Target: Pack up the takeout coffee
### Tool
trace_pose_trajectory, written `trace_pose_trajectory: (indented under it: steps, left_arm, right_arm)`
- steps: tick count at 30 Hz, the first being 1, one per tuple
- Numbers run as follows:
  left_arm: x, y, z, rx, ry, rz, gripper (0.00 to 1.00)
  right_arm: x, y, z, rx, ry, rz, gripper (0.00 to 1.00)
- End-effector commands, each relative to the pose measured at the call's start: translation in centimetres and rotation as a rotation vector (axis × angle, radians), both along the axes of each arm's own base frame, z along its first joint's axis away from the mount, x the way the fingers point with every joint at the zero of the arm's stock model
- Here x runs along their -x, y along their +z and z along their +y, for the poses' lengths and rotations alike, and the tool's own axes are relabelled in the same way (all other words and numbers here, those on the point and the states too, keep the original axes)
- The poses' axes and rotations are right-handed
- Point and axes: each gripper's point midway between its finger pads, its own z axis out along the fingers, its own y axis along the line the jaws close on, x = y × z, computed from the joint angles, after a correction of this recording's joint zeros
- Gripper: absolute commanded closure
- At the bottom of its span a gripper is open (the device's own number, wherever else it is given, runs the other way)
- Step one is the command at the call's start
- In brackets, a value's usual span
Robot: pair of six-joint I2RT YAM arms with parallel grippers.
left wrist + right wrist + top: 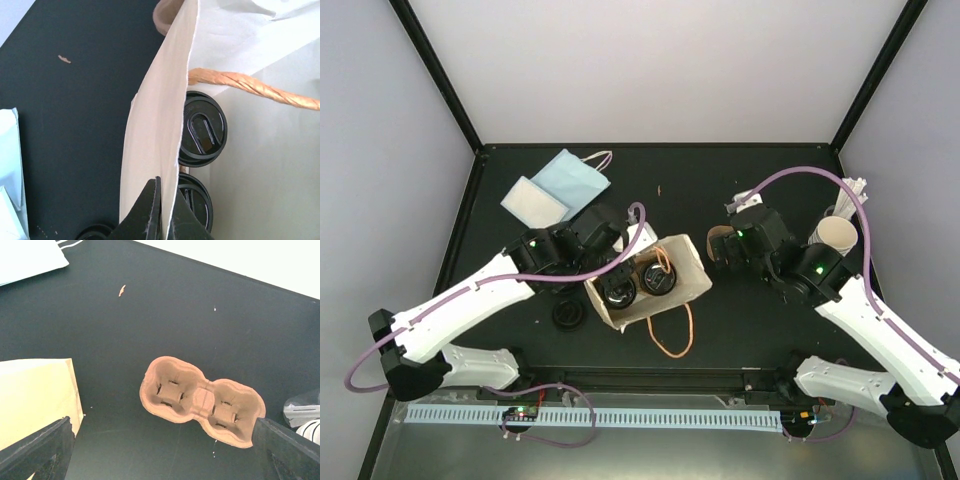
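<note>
The left tool (162, 200) pinches the paper bag (150, 125) holding two lidded cups (202, 127); right tool (161, 420) gapes above the carrier (200, 400).

A matte black table (720, 170) fills the middle of the top view, its surface dull and evenly lit, with only soft shadows. At 12 o'clock rises a plain white back wall (660, 60); pale grey-lilac side walls stand at 9 o'clock (370, 150) and 3 o'clock (920, 150). Black frame posts (435, 70) run along the wall joints at 11 and 1 o'clock. At 6 o'clock a white slotted strip (620, 415) lies along a grey metal ledge (620, 455).
</note>
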Motion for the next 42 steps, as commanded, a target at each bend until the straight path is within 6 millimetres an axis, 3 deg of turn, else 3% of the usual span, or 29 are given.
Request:
trace_pose_trajectory:
  steps: [1,18,23,32,42]
  left_arm:
    - [1.4,1.9,-0.6,0.044,-0.029,-0.067,0.99]
    - [11.8,0.2,-3.5,0.149,-0.180,0.030,0.98]
    - [13.3,-1.6,-4.1,0.102,-0.186,0.034,0.98]
    - [12.1,-1.6,-3.9,0.056,-0.102,-0.030,0.98]
    - [5.5,1.3,-3.2,0.134,0.034,-0.034,0.98]
  right_arm:
    - [-0.2,-0.2,-0.1,-0.019,-0.006,-0.003,0.02]
    - [1.4,-0.9,-0.1,-0.036,0.058,0.023,0.02]
    - [1.4,-1.1,-0.2,-0.039,0.056,0.028,0.02]
    - [1.7,-0.8,-0.2,-0.055,0.059,0.029,0.03]
    - [1.4,-0.3,-0.6,-0.054,0.031,0.005,0.03]
